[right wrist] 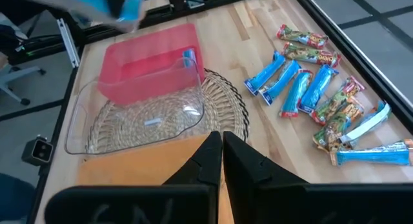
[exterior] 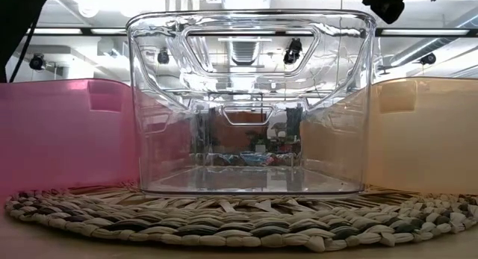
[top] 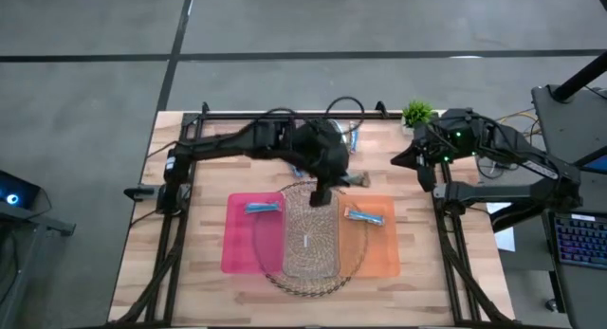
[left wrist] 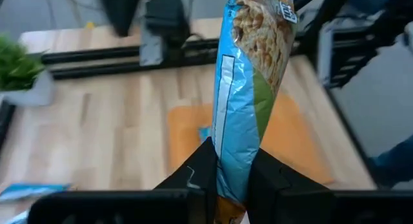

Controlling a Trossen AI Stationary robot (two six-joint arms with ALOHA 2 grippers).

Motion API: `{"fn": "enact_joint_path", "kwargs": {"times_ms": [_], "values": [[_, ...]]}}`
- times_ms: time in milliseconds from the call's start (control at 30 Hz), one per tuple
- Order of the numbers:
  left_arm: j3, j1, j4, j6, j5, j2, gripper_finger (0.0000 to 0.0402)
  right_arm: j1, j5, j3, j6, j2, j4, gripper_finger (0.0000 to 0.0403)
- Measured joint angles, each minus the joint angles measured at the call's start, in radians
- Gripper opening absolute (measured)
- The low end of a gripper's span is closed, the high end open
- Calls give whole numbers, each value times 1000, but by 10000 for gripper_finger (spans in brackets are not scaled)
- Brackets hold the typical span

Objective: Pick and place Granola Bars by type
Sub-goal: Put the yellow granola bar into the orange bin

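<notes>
here the left gripper (left wrist: 232, 179) is clamping 1 blue-wrapped granola bar (left wrist: 248, 88) between its 2 dark fingers (left wrist: 193, 175), the bar standing up out of the jaws with its far end showing a cereal print. in the high view this left gripper (top: 321, 191) is hanging over the far end of the clear bin (top: 311, 236), near the middle of the wooden table (top: 199, 149). the clear bin is sitting on a round woven mat (top: 270, 272), with a pink bin (top: 242, 239) touching it on the left arm's side and an orange bin (top: 379, 244) on the right arm's side. 1 blue bar (top: 265, 208) is lying in the pink bin, and another bar (top: 364, 217) is lying in the orange bin. something small and pale is lying in the clear bin, too small to tell.

the loose granola bars (right wrist: 322, 98) are lying in a heap on the bare table beyond the bins, mostly blue ones side by side, with a few brown and green ones among them and at the edges. in the high view most of that heap is hiding under the left arm.

the right gripper (right wrist: 221, 146) is waiting with its fingers pressed together and nothing between them, raised at the right edge of the table (top: 422, 163), near a small potted plant (top: 417, 112).
</notes>
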Motion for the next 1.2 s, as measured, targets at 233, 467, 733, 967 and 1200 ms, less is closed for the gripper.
{"fn": "enact_joint_path", "kwargs": {"times_ms": [233,467,733,967,1200], "values": [[-16,-75,46,3,-3,1,37,0,-2,0,-22,-68,-11,8],[-29,-91,107,-1,-12,4,37,0,-134,0,79,-160,-11,8],[-95,-94,232,-53,-15,4,37,0,-134,0,72,-274,-11,8],[-220,-96,486,-141,-14,6,37,0,-128,0,88,-328,-12,8],[-419,-99,791,-263,-15,7,37,0,-128,0,70,-322,-12,8]]}}
